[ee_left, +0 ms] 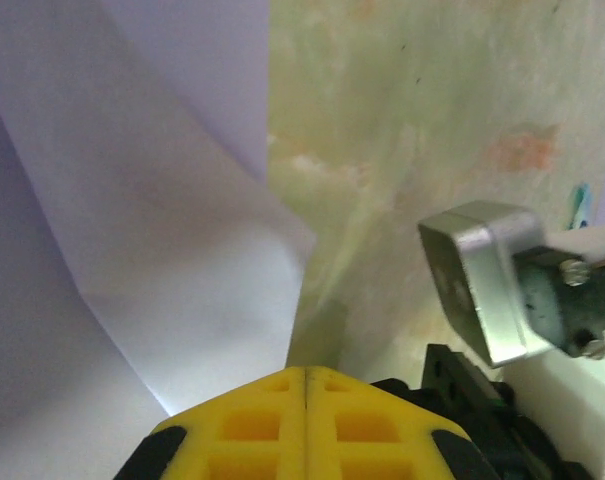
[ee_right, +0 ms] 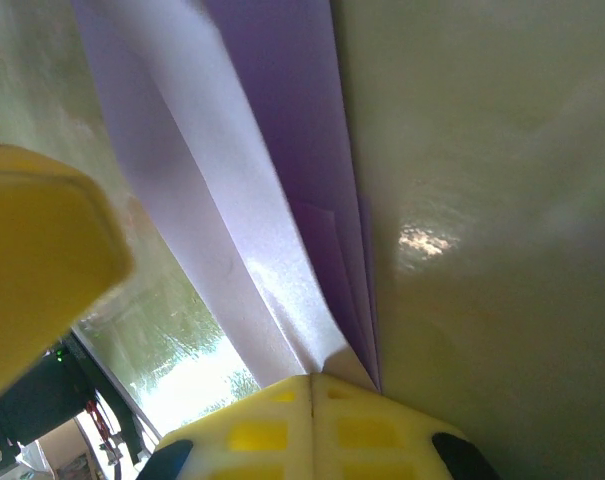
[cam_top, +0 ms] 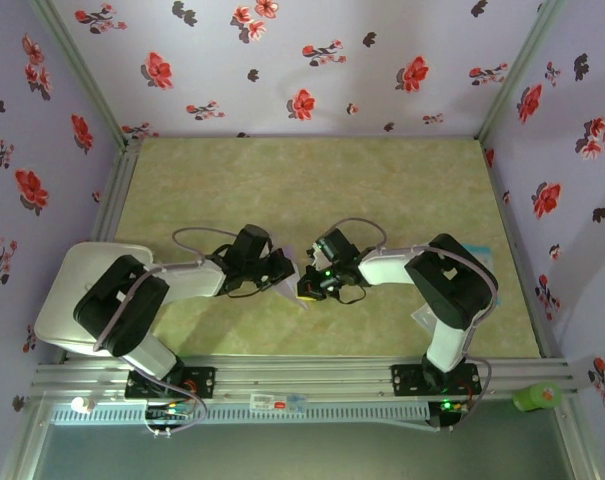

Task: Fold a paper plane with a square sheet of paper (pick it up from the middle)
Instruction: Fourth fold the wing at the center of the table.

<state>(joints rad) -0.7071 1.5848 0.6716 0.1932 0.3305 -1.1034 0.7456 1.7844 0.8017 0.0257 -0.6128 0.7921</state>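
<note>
Red-flowered walls (cam_top: 282,60) all round, mottled green bench (cam_top: 312,180) underneath. Right at mid-bench, towards the front edge, sits the lavender sheet (cam_top: 288,284), caught between the two arms. Already folded over on itself: from the right wrist, long narrow layers stacked along a crease, running straight down into the right jaws. Clamped there, yellow tips pressed together with the layered edge pinched in the seam. Lifted off the bench at that end, by the look of it, and bowing up in a soft curve in the left wrist view.

Thin and featherlight, judging by that curve — limp across the flat, stiffer only along the creases. Easy to crumple, easy to tear at a corner, and likely to slip layer over layer if tugged sideways. Best taken on the folded spine near the middle, with several layers stacked there as something firm for the tips. Worth avoiding any single loose flap.

Outward now: left jaws closed too, tips meeting right at the sheet's lower edge — impossible to tell whether holding a layer or merely touching it. Left arm (cam_top: 172,280) reaching in from one side, right arm (cam_top: 402,265) from the other, wrists nearly nose to nose over the paper.
</note>
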